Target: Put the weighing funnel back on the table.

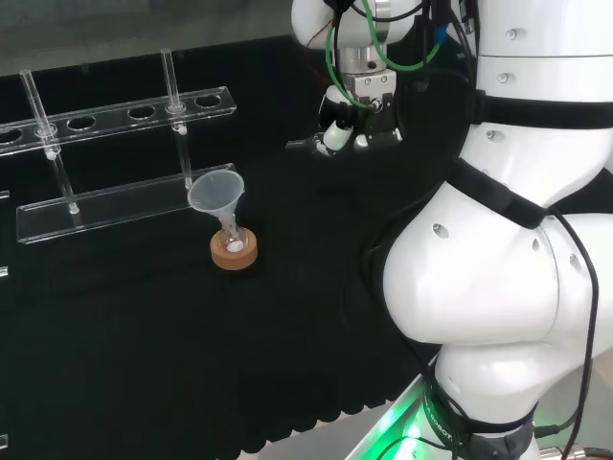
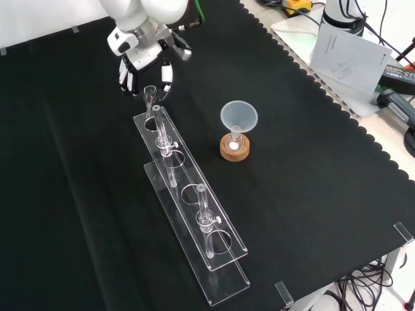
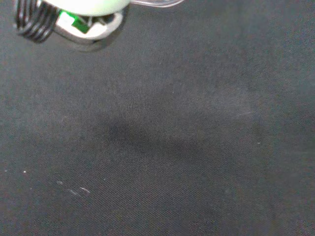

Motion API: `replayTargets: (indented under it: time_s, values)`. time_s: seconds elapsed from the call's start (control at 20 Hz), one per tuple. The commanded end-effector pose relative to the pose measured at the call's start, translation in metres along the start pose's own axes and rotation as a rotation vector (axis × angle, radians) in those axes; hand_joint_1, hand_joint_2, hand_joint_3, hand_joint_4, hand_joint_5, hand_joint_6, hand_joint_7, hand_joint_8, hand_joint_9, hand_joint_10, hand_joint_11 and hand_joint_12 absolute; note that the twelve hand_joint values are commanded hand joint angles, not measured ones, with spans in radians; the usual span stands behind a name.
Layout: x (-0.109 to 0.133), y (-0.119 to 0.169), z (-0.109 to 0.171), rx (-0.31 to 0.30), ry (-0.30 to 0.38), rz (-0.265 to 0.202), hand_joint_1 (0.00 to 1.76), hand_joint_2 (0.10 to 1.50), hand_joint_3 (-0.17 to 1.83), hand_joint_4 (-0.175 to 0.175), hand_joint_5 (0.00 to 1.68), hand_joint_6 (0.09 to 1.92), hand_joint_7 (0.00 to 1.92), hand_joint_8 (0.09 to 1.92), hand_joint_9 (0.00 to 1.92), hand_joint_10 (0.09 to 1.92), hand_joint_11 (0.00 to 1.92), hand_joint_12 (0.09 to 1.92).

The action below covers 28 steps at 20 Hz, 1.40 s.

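While the hand (image 2: 146, 59) hovered over the cloth (image 2: 311, 194) just beyond the tube rack's (image 2: 194, 214) far end in the front view, its fingers curled round a small clear piece, apparently the weighing funnel (image 2: 150, 92), held well clear of the big funnel (image 2: 238, 116), probably to set it down safely.

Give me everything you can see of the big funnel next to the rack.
The funnel is clear and cone-shaped, plastic or glass by its look. It stands mouth up, stem down in a small flask on a cork ring, on the black cloth beside the clear rack. Only the flask touches it; the hand is apart.
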State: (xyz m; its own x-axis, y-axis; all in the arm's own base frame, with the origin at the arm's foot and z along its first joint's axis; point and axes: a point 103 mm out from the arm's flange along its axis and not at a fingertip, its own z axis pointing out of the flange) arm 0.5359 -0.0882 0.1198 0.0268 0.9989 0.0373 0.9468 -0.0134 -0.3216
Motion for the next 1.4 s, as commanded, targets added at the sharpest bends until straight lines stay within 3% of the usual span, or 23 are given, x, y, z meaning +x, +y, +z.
replayTargets:
  time_s: [0.05, 0.75, 1.4]
  values:
    - [0.003, 0.016, 0.015, 0.024, 0.007, -0.023, 1.10, 0.71, 0.60, 0.175, 1.19, 0.79, 0.62, 0.63, 0.96, 0.34, 0.75, 1.10]
    - [-0.016, 0.039, 0.029, 0.051, 0.005, -0.011, 1.10, 0.71, 0.60, 0.175, 1.20, 0.78, 0.62, 0.63, 0.96, 0.34, 0.75, 1.10]
    - [-0.015, 0.048, 0.041, 0.068, 0.011, -0.018, 1.10, 0.71, 0.60, 0.175, 1.20, 0.78, 0.62, 0.63, 0.96, 0.34, 0.75, 1.10]
